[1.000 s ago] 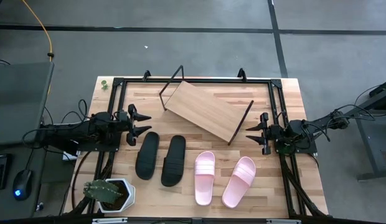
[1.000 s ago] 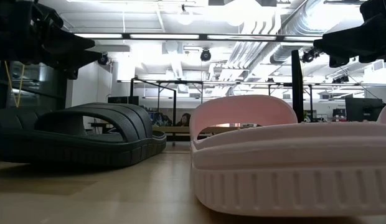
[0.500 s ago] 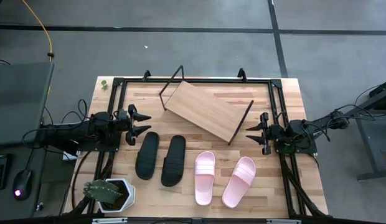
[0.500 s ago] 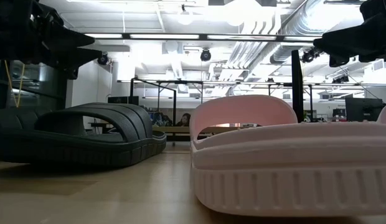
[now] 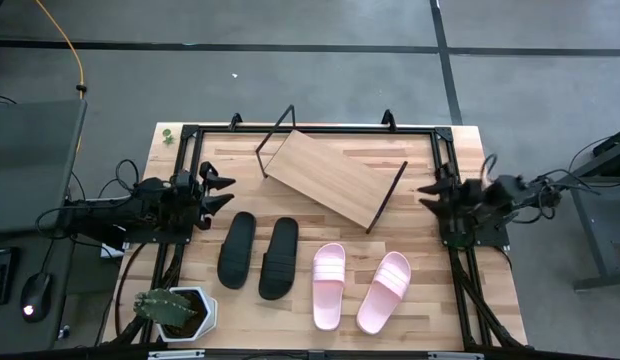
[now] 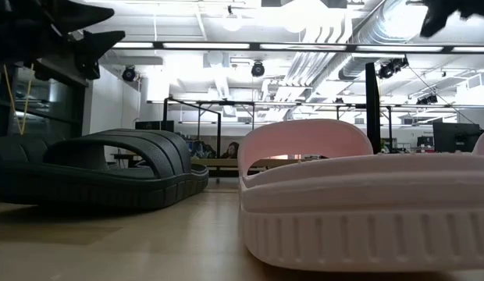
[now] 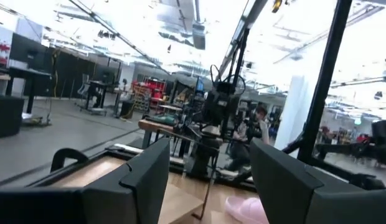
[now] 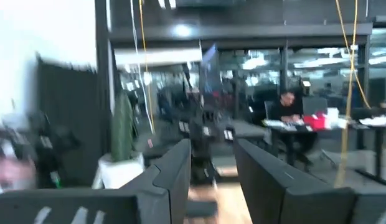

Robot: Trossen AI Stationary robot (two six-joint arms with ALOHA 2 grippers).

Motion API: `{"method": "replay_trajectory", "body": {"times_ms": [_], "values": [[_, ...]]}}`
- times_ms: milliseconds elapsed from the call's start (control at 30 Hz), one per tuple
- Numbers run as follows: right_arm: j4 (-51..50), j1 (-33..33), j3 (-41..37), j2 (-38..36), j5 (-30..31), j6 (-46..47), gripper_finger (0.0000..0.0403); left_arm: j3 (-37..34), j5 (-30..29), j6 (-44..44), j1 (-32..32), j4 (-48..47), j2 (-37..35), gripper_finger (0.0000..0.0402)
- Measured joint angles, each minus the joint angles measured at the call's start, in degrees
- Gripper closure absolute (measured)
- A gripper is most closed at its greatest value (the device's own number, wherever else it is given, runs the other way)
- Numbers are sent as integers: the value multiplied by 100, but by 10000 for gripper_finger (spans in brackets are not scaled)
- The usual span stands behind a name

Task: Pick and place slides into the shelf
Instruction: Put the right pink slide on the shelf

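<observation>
1. At the left edge of the table [image 5: 460, 150], my left gripper [image 5: 220, 193] hangs in the air with its fingers about half open and nothing between them.
2. Just ahead of those fingertips and a little toward the front edge lie the black slides [image 5: 258, 254] — two of them side by side, flat on the tabletop, apart from my fingers.
3. Farther out in front of my left fingers, across the table's middle, stands the shelf [image 5: 330, 178]: a light wooden board set at a slant to the table's edges, with a thin black wire frame at each end. Its board is bare.
4. At the right edge of the table my right gripper [image 5: 430, 193] also hangs clear of the surface, its fingers parted by a narrow gap and holding nothing.
5. The near end frame of the shelf is just ahead of my right fingertips, not touching them.
6. The pink slides [image 5: 360, 287] lie ahead of my right fingers and off toward the front edge — side by side, soles down, next to the black pair.
7. Toward the front edge from my left wrist, at the front left corner, sits a potted plant [image 5: 173, 311] in a white pot.
8. From table height, one pink slide fills the near view and a black slide lies beside it; my grippers show only as dark shapes high above them.
</observation>
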Motion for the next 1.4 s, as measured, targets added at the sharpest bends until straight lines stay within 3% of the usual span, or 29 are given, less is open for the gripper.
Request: {"method": "replay_trajectory", "body": {"times_ms": [233,467,800,1167,1400], "values": [[168,2,377,461,-1292,354,284,0,140,-675,0,-68,0,197],[1147,2,333,1427,-1275,538,284,0,172,-753,0,-73,0,197],[2239,2,429,2368,-2653,605,284,0,131,-749,0,-73,0,197],[2055,18,933,3069,-2656,657,284,0,-92,-694,0,-73,0,197],[1518,451,1434,3638,-2356,461,284,0,-91,-694,-1,-73,0,197]]}}
